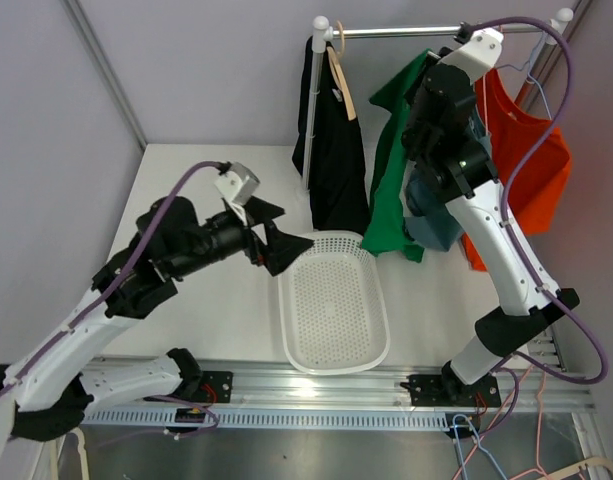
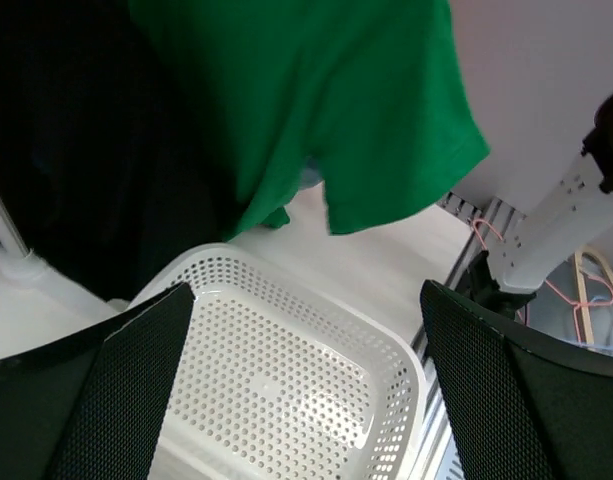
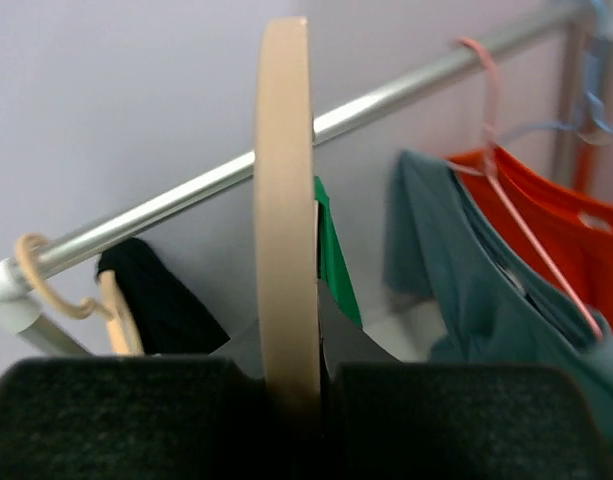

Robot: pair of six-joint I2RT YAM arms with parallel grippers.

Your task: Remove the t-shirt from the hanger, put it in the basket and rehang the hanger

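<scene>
Left wrist cam: left gripper [image 2: 306, 292] has its jaws wide apart with nothing between them, over the near end of the white basket [image 2: 286, 385]. Past the basket's far rim hang the hem and sleeve of the green t-shirt [image 2: 326, 110], well apart from that claw. A black garment [image 2: 66, 160] hangs to the shirt's left.

Right wrist cam shows what top cam can't: right gripper [image 3: 291, 385] is clamped on the wooden hanger [image 3: 286, 200], which stands edge-on and upright between the pads. A sliver of green fabric sits just behind the hanger, so the shirt is right at this claw. Hanger hook not visible; can't tell if it's on the rail [image 3: 186, 198].

Farther back is a teal garment [image 3: 466, 290] on a pink hanger [image 3: 506, 165], with an orange shirt [image 3: 561, 205] rightmost.

Top cam only adds layout. The right arm [image 1: 506, 250] is raised to the rack and its wrist covers the grip point. The green t-shirt hangs between the black and teal garments, its bottom edge near the basket's far corner.
</scene>
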